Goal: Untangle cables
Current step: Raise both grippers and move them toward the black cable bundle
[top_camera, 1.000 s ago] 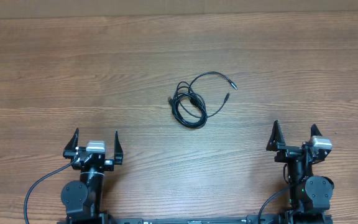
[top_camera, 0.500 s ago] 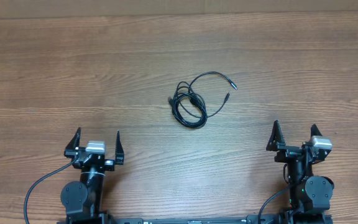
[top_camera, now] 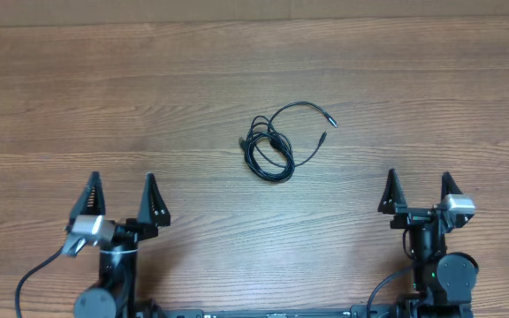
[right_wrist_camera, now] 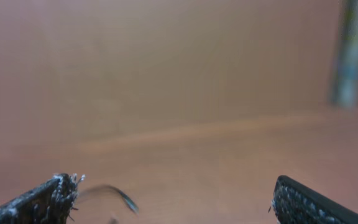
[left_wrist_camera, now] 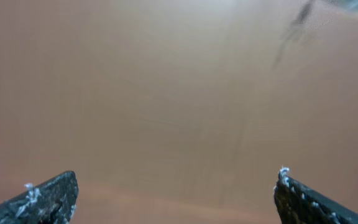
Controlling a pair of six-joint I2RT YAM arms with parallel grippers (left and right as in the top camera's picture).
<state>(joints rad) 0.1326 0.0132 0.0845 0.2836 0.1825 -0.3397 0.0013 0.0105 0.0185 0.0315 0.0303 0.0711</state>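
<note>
The cables [top_camera: 274, 141] are thin black wires looped in a small bundle at the middle of the wooden table [top_camera: 104, 88], with plug ends pointing right and left. My left gripper [top_camera: 122, 196] is open and empty at the near left, well away from the bundle. My right gripper [top_camera: 418, 191] is open and empty at the near right. The left wrist view shows mostly blurred tan backdrop between the open jaws [left_wrist_camera: 176, 193]. In the right wrist view a blurred cable end [right_wrist_camera: 114, 194] lies far ahead near the left fingertip of the open jaws [right_wrist_camera: 173, 199].
The table's far edge [top_camera: 254, 19] runs along the top of the overhead view. A blurred upright post [right_wrist_camera: 353, 50] stands at the far right of the right wrist view. Thicker black arm cables [top_camera: 38, 274] hang at the near edge.
My left gripper has lifted and shifted left, its fingers now reaching farther up the table. The right gripper and the cables have not moved.
</note>
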